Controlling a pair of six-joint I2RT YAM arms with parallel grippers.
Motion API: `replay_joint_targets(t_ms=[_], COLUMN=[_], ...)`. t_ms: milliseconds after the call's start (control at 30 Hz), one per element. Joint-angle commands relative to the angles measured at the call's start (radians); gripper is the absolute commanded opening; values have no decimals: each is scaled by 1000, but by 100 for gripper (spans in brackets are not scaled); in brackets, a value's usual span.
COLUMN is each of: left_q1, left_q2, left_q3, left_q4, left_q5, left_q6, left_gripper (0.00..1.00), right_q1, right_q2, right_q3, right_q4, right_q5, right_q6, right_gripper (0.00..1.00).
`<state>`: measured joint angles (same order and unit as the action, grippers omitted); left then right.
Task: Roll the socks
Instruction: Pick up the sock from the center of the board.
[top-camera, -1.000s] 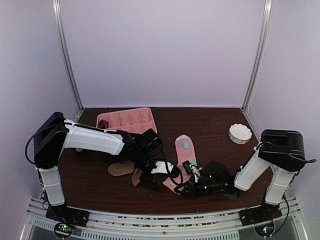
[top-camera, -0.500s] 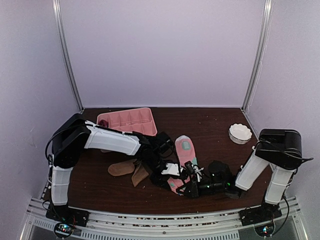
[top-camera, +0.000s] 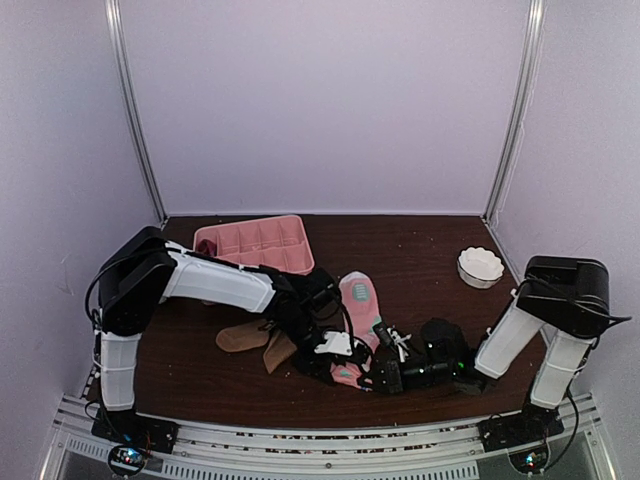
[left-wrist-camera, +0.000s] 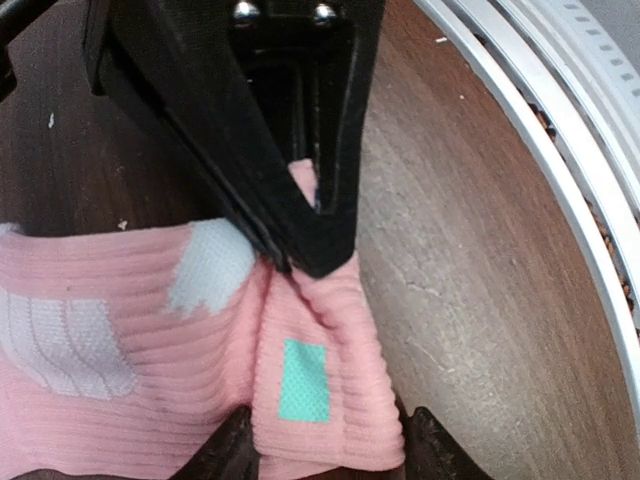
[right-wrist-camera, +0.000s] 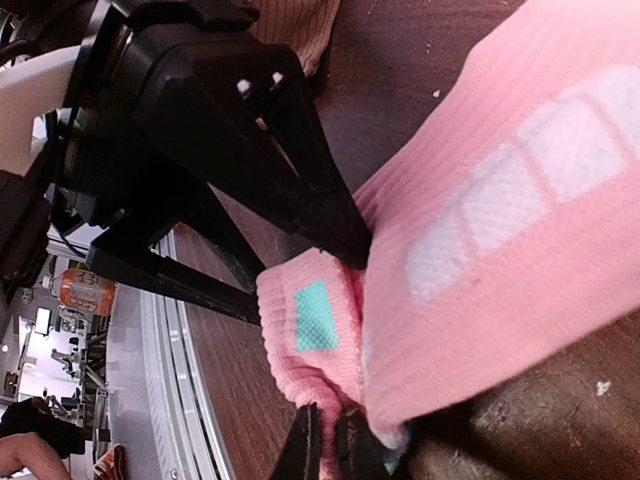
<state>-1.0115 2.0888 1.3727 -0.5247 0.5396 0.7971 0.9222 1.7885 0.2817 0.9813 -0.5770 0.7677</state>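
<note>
A pink sock (top-camera: 360, 300) with white and mint patches lies flat at the table's front centre. Its near cuff end is folded up into a small roll (left-wrist-camera: 320, 380). My left gripper (top-camera: 335, 350) (left-wrist-camera: 325, 445) has one finger on each side of that rolled cuff. My right gripper (top-camera: 372, 374) (right-wrist-camera: 328, 435) faces it and is shut on the same cuff's edge (right-wrist-camera: 310, 320). Two tan socks (top-camera: 245, 337) (top-camera: 278, 350) lie to the left of my left gripper. A second pink sock does not show apart from the first.
A pink divided tray (top-camera: 255, 240) stands at the back left, with a small dark red bundle (top-camera: 205, 247) in its left end. A white scalloped bowl (top-camera: 480, 266) sits at the back right. The metal rail of the table's front edge (left-wrist-camera: 560, 180) runs close to both grippers.
My left arm has come down at the pink sock's near end. The pink sock has shifted a little to the left. My right gripper has stayed at the cuff.
</note>
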Motion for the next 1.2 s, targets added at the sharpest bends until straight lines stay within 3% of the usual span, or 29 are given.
replay_joint_targets(t_ms=[0,67,133,200,367,700,900,1167], left_q1=[5,4,5,5,5,-42,-53,-55], left_q2=[-23,-31,-60,-103,-154,-206,-152,-111], left_q3=[-57,-68,-101,-123,-110,-192,-178,-145], left_q4=[-103,-73,19,71,81,92,126,154], left_q5=[33,24,-26,-60,-81,-24,-90,-140], left_q6=[-30,-61,-112,-125,-159,-136,-121,-83], left_gripper=[50,53,65,70,77,72,65,64], right_q1=[-10,-11,-11,-11,-10,3,4,3], right_q2=[43,44,46,55,95,57,73,100], right_q3=[-34,-19,-10,-4,-12,45,74,43], right_q4=[-309,-324,-329,-334,-290,-398,-404,-337], right_q5=[10,-2,-12,-15,-43,-46,-52,-60], right_q6=[1,-1,0,5,47,40,46,71], right_gripper=[0,0,0,0,0,0,0,0])
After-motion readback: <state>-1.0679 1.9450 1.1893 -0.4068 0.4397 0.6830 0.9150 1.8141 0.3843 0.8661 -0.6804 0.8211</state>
